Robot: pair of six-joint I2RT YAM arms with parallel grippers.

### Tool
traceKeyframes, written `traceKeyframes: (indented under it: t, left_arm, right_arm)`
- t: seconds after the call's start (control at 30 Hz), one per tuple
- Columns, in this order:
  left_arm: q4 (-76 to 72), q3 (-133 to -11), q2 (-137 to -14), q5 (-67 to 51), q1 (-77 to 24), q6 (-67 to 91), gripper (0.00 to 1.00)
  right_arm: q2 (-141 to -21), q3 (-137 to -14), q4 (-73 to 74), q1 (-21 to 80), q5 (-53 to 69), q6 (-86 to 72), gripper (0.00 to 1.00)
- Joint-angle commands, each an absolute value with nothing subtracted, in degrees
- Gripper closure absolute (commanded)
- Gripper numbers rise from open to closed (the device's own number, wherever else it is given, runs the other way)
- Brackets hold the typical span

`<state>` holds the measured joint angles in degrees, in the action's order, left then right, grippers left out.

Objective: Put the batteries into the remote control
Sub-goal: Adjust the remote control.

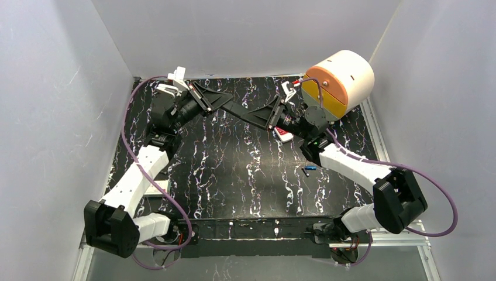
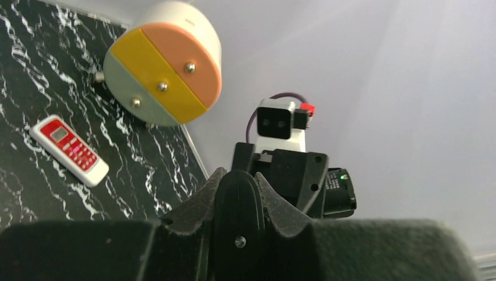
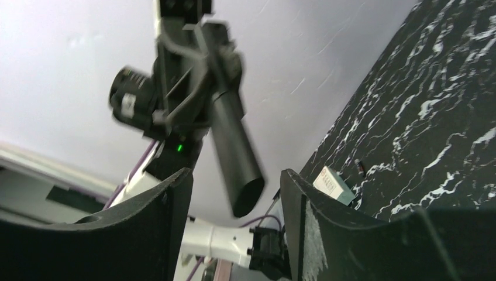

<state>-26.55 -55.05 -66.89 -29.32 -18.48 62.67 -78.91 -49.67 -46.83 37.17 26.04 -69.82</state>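
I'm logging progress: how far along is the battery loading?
Nothing looks loaded: the batteries lie loose on the table, and the red-and-white remote lies unheld. In hand: the left gripper grips a long black object, its end inside the open right gripper. Left: all the loading.

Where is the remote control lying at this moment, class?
In the top view, the remote control lies flat on the far right part of the table, just left of the orange drum.

I'm looking at a robotics lab cell: plain white panel walls point(image 1: 234, 35) are boxing in a black white-veined marble-patterned tabletop point(image 1: 234, 170).
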Motion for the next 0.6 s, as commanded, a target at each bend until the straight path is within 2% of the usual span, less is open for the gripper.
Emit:
traceKeyframes:
  t: [0.0, 0.4, 0.5, 0.57]
  left_arm:
    - [-24.1, -58.5, -68.0, -41.2, -16.0, 63.9, 1.0]
    - [-24.2, -60.1, -68.0, -48.6, -15.3, 64.6, 1.0]
    - [-24.1, -60.2, -67.9, -48.0, -15.2, 64.6, 1.0]
    - [-24.1, -60.4, -67.5, -46.7, -15.0, 64.5, 1.0]
  right_arm:
    - [-79.5, -50.3, -52.9, 37.2, 33.7, -68.4, 0.39]
    - [-90.0, -50.4, -73.9, 37.3, 31.5, -79.8, 0.36]
    - [-91.3, -50.8, -74.3, 37.6, 31.8, -80.3, 0.46]
    - [-91.7, -50.2, -74.5, 37.7, 32.8, -80.3, 0.6]
